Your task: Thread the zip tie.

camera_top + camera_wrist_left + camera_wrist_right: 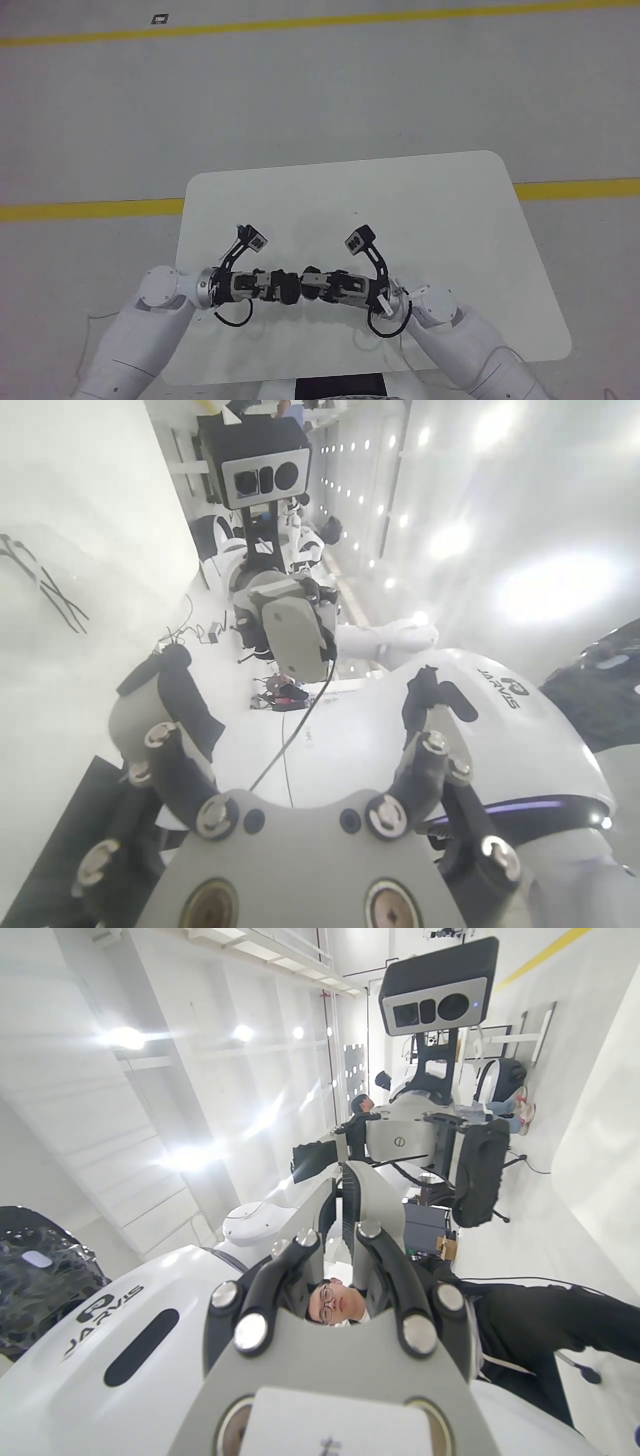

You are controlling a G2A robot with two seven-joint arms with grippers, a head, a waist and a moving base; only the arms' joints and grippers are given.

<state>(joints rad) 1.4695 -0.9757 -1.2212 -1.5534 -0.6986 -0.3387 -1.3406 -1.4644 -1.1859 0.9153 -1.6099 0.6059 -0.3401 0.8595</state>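
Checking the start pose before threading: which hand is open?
The left hand: its fingers are spread wide, while the right hand has its fingers close together.

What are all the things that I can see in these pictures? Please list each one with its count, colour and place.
table: one, white, under both arms
zip ties: several, black, lying crossed on a white surface, apart from both grippers
floor lines: two, yellow, one beyond the table, one running under it
floor marker: one, small and dark, beyond the far line
left gripper: one, grey with black pads, open, facing the right gripper above the table's near side
right gripper: one, grey and black, shut, facing the left gripper
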